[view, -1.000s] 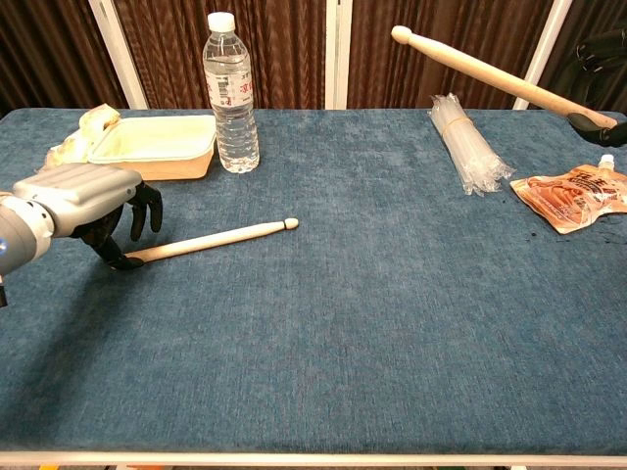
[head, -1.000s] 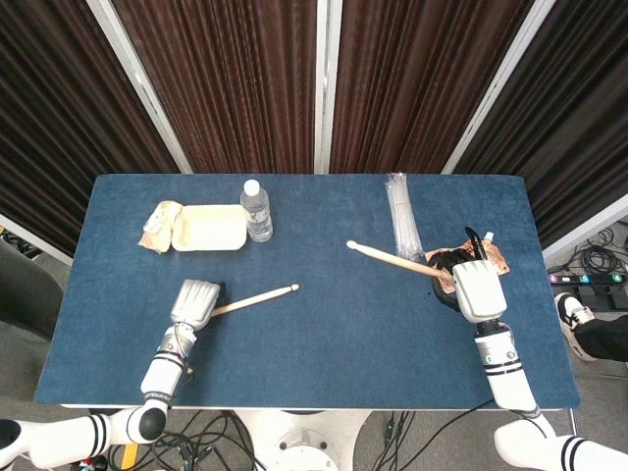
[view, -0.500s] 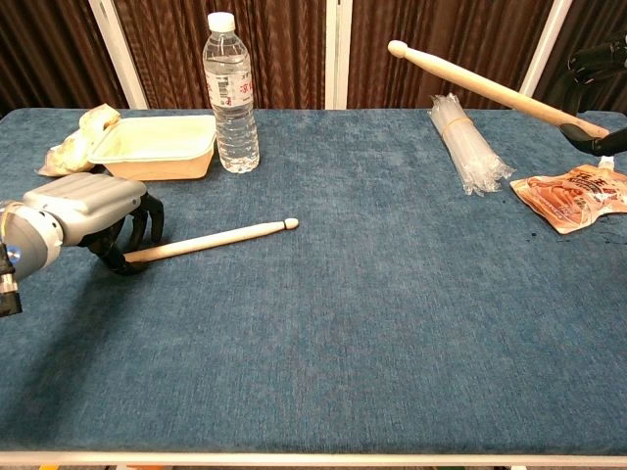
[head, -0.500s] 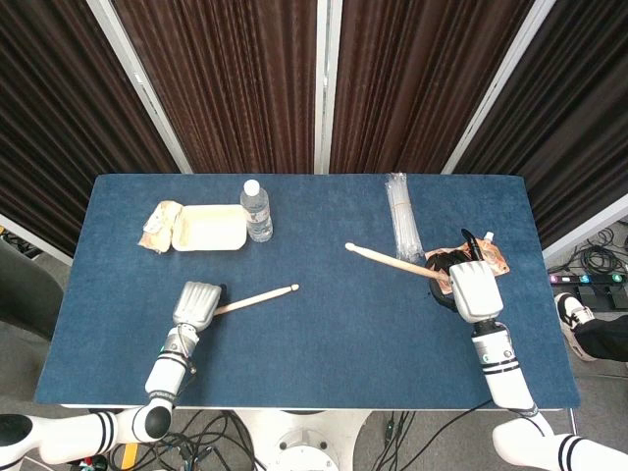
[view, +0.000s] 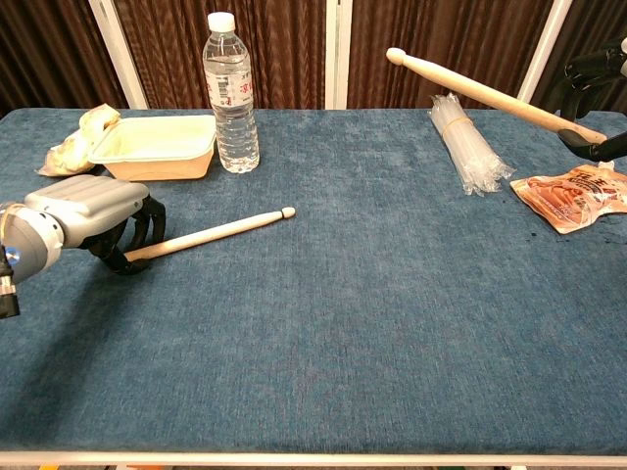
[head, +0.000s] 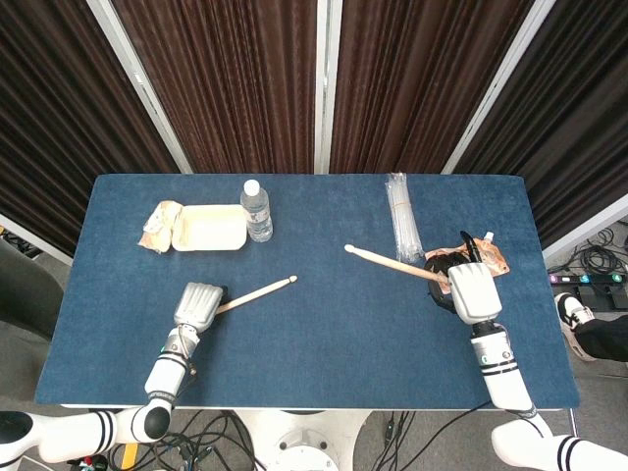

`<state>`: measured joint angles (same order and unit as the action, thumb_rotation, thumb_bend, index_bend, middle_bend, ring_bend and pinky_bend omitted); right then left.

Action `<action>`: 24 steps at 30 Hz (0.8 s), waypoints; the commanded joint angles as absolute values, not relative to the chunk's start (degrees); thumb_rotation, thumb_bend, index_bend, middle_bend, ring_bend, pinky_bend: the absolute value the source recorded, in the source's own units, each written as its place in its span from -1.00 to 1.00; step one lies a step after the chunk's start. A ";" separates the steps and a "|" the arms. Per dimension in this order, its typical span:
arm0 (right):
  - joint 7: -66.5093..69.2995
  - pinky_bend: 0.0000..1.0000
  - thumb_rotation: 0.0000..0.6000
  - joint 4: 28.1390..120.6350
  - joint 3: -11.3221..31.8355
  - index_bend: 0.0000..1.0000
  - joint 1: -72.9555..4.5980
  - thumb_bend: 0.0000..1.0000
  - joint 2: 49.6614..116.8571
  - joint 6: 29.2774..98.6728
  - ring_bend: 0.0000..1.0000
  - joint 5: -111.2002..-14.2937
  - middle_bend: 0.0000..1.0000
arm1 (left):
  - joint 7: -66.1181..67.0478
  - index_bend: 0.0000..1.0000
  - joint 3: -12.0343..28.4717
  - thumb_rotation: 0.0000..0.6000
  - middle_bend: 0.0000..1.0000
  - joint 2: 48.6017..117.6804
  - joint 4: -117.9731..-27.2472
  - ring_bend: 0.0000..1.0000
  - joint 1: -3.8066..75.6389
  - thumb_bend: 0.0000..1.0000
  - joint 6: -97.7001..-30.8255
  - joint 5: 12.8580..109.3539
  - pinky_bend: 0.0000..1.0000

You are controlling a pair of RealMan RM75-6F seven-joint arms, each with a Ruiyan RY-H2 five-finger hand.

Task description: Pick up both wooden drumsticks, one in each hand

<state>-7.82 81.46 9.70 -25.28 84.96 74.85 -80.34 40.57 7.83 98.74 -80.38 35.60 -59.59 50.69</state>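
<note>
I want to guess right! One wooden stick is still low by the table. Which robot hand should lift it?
The left hand. Its fingers already wrap the butt of the near wooden drumstick. The right hand is across the blue table, holding the other wooden drumstick in the air.

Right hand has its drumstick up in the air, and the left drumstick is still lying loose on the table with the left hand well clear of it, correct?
Not quite. The left hand is not clear: the chest view shows its fingers closed around the butt of the left drumstick. The right hand does hold the right drumstick up in the air.
</note>
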 commanded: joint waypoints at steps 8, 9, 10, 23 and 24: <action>-7.32 -0.88 1.00 81.60 9.31 0.19 -24.36 1.00 84.67 75.33 -0.19 -80.28 0.19 | 29.66 0.19 7.91 1.00 0.33 97.08 -80.10 0.35 34.47 -0.03 -57.71 55.00 0.38; -7.05 -0.88 1.00 81.56 9.23 0.20 -24.15 1.00 84.63 75.42 -0.18 -80.21 0.19 | 27.94 0.21 7.86 1.00 0.35 96.62 -80.00 0.35 34.22 -0.02 -57.39 55.79 0.38; -6.50 -0.88 1.00 81.52 9.08 0.20 -23.81 1.00 84.59 75.47 -0.18 -80.02 0.19 | 25.22 0.22 7.72 1.00 0.36 96.00 -79.84 0.35 33.82 -0.01 -57.07 57.33 0.38; 7.10 -0.84 1.00 80.80 4.61 0.25 -22.61 1.00 87.85 74.98 -0.17 -86.10 0.19 | -7.74 0.30 5.56 1.00 0.43 91.41 -76.81 0.35 31.71 0.03 -60.38 79.26 0.38; 7.53 -0.82 1.00 81.01 4.59 0.25 -22.93 1.00 88.91 74.65 -0.17 -86.35 0.19 | -9.88 0.30 5.51 1.00 0.43 91.11 -76.81 0.35 32.41 0.04 -60.53 81.23 0.38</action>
<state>6.60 80.77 5.04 -22.51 87.43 75.03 -85.63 -3.40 6.21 92.80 -77.38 31.83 -59.38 75.26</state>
